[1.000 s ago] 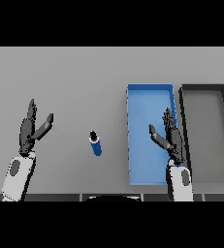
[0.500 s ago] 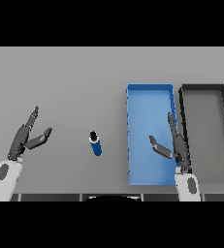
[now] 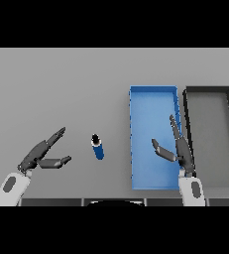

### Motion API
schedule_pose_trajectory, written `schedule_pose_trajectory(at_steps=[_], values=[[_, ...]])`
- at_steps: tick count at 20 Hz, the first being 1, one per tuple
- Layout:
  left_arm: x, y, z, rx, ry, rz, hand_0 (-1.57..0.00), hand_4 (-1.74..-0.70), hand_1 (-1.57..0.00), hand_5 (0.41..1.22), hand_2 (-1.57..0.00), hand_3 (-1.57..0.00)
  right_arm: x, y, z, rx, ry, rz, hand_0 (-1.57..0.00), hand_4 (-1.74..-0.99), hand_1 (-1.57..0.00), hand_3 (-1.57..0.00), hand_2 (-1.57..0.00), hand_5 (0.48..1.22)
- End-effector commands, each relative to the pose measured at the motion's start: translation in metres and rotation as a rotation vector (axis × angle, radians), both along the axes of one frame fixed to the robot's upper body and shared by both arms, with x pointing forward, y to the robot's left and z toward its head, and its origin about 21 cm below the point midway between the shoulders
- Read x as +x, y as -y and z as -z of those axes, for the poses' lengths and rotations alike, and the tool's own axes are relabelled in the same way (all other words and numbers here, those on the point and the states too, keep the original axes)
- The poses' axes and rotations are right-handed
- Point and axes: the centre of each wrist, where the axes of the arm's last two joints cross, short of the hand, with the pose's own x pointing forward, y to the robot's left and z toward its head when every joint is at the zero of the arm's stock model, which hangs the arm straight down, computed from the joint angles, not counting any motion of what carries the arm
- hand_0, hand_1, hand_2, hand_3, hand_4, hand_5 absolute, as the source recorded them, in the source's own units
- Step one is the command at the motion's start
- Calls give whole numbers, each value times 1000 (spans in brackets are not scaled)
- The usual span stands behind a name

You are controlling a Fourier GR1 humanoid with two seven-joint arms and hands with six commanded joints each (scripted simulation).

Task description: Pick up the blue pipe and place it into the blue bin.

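**Pipe untouched on the table, both hands open and apart from it**

The short blue cylindrical pipe with a dark, white-rimmed end point(image 3: 97, 147) stands upright on the flat grey table point(image 3: 56, 89) just below the centre of the frame, its dark end on top. Nothing holds it; it rests free, with bare table on both sides.

The left hand point(image 3: 42, 154) sits at the lower left, fingers straight and thumb spread, the gap between them opening toward the pipe. It is near the pipe but not touching. That spread posture suits an approach from the side, so the reach looks like the step in hand

The right hand point(image 3: 178, 149) hangs at the lower right of centre, over the long blue rectangular plastic bin point(image 3: 134, 99), fingers relaxed and holding nothing. It seems idle rather than placed for a grasp.

The bin stands just right of the pipe, its long side facing it, so the carry should be short. A dark grey rectangular bin point(image 3: 207, 90) sits just beside the blue one at the right edge
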Motion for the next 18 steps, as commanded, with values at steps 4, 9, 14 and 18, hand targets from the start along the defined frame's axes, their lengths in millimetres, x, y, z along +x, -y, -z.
schedule_pose_trajectory(at_steps=[4,9,14,18], values=[[-7,31,9,38,-44,76,1,-1137,1,464,1,1,-2,-1,0,10,-9,1,1,-1189,1,1,1,619],[-3,60,21,8,-50,124,1,-1147,1,452,1,1,-4,-6,0,21,5,-7,1,-1218,1,1,1,627],[9,97,35,-39,-35,137,1,-1150,1,460,1,1,-5,0,0,12,-20,17,1,-1202,1,1,1,621],[23,112,44,-20,-32,135,1,-1098,1,448,1,1,-8,2,-1,13,0,18,1,-1215,1,1,1,637]])
